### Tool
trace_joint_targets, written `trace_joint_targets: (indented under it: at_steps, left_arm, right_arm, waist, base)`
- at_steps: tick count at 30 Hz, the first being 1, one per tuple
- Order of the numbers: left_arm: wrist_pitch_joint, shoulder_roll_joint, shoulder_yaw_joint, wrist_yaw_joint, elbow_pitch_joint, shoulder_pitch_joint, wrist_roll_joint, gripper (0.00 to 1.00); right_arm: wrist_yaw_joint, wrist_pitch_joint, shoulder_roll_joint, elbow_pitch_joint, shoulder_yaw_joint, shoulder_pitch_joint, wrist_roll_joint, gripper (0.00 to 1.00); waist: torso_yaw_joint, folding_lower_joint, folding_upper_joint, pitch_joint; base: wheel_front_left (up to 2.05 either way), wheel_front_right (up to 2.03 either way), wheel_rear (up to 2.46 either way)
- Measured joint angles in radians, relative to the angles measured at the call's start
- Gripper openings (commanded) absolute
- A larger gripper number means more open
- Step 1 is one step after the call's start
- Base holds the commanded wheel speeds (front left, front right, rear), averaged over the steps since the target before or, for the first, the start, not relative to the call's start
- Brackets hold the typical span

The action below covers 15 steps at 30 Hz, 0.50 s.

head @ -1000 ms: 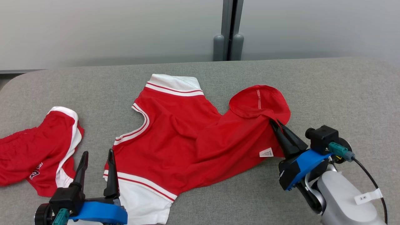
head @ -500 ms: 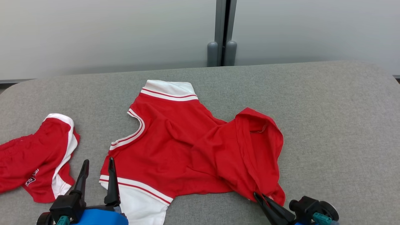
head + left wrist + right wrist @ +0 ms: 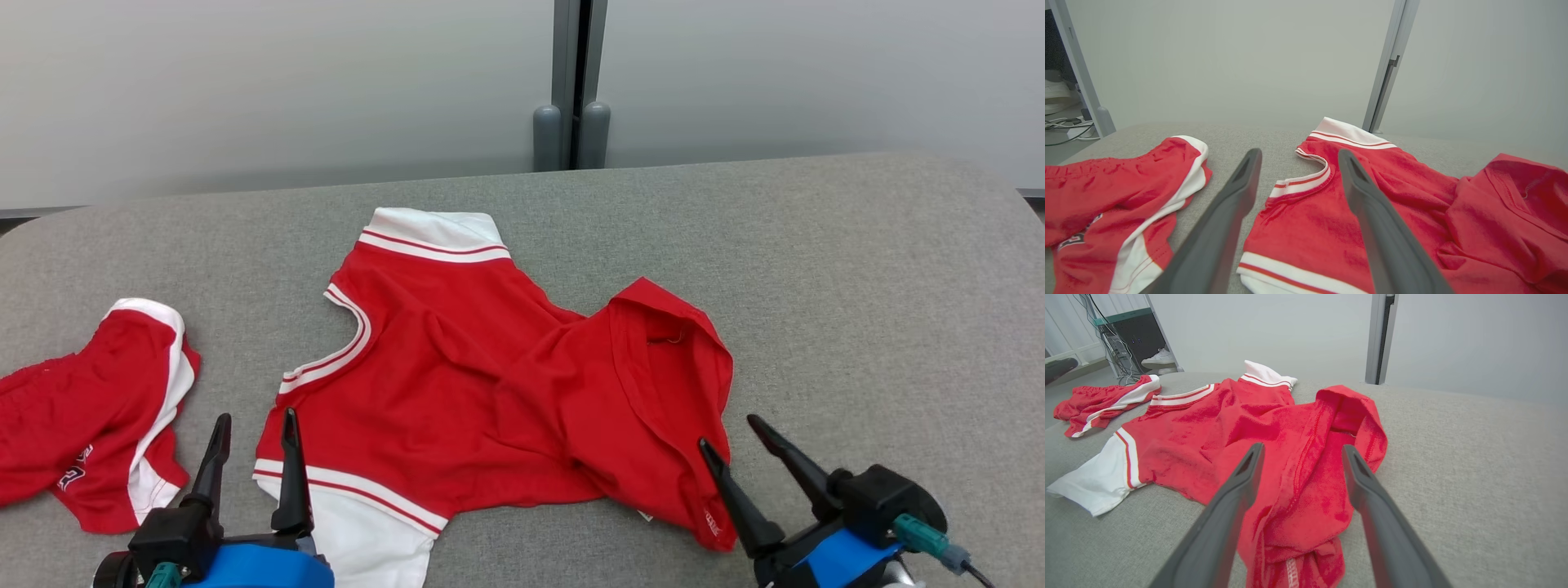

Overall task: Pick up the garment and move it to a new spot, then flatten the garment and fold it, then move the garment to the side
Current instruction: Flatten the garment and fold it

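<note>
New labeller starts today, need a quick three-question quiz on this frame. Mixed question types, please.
1. True or false: the right gripper is clamped shut on the red shirt.
2. What lies at the far left of the grey surface? A) red shorts B) a towel C) a white sock
3. Fill in: the left gripper has its jaws ____.
Key: 1 false, its jaws stand open around the hem; 2 A; 3 open.
</note>
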Motion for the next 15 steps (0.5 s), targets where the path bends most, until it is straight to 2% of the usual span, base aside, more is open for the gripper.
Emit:
trace_joint_targets:
  at_steps: [4,10,15]
  left_arm:
    - [0.0,0.0,0.0,0.0,-0.001,0.0,0.0,1.0]
    - [0.0,0.0,-0.001,0.0,-0.001,-0.003,0.0,1.0]
    - [0.0,0.0,-0.009,-0.003,-0.003,-0.021,0.001,1.0]
  right_arm:
    - [0.0,0.0,-0.01,-0.017,-0.086,-0.005,-0.02,1.0]
    - [0.0,0.0,-0.026,0.034,-0.117,-0.081,-0.042,1.0]
    - [0.0,0.0,-0.036,0.183,-0.096,-0.215,-0.068,1.0]
  waist:
    - [0.007,0.0,0.0,0.003]
    - [0.018,0.0,0.0,0.008]
    - [0.043,0.0,0.0,0.022]
  base:
    - [0.0,0.0,0.0]
    - [0.0,0.0,0.0]
    - [0.0,0.0,0.0]
